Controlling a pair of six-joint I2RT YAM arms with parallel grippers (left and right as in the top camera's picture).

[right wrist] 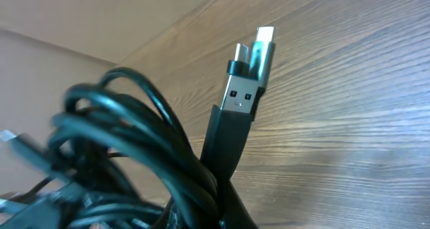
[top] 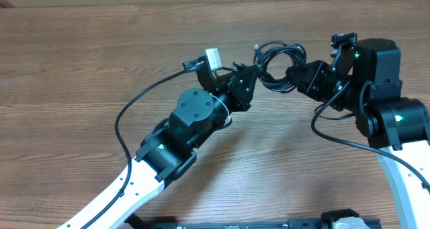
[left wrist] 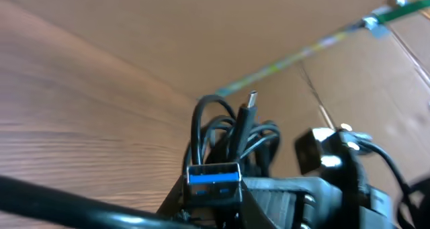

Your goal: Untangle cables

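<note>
Now we see the left gripper (top: 255, 76) and the right gripper (top: 292, 76) each clamped on the cables (top: 279, 51), bundled between their fingertips.

Looped black cables (right wrist: 121, 155) fill the lower left, several silver-tipped plugs (right wrist: 245, 81) (upright) above the wooden table (right wrist: 349, 121).

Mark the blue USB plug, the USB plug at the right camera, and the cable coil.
blue USB plug (left wrist: 213, 177), left wrist view, on its blue tongue.
black USB plug (right wrist: 242, 95), right wrist view, on its open metal end.
cable coil (right wrist: 151, 155), right wrist view, on the bunched black strands.
</note>
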